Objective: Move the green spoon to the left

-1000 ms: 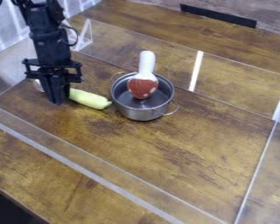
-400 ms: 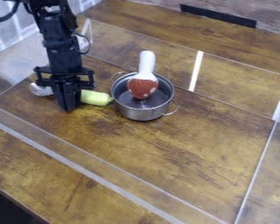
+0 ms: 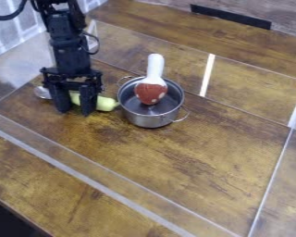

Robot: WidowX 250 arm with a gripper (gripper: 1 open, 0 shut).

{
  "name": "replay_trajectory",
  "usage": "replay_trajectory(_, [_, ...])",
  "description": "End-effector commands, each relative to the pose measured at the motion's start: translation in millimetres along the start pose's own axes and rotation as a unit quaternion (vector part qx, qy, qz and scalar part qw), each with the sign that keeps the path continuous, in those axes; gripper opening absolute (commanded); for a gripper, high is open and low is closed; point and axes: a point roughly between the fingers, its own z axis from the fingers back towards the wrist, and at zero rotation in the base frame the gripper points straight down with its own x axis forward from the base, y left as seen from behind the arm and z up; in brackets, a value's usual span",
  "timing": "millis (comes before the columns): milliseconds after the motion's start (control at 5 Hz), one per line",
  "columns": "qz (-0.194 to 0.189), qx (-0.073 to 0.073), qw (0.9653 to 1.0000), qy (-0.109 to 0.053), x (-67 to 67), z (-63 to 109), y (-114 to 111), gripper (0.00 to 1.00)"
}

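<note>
In front of the green spoon, the claw stands released on the table.

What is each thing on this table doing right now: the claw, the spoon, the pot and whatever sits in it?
gripper: pointing down, jaws apart, in front of the spoon
green spoon: lying flat on the table, left of the pot
pot: upright, no lid
red-headed object: in the pot, white handle leaning over the rim

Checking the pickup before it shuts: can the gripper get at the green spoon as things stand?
Probably yes. The gripper stands open, pointing down in front of the green spoon, and the pot beside it does not block the way.
</note>
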Motion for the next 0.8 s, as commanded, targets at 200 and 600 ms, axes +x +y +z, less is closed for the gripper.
replay_trajectory(200, [-0.019, 0.002, 0.9996, -0.02, -0.3, 19.0, 12, 1.0])
replay_trajectory(600, [-0.04, 0.002, 0.9991, -0.014, -2.2, 21.8, 24, 0.0])
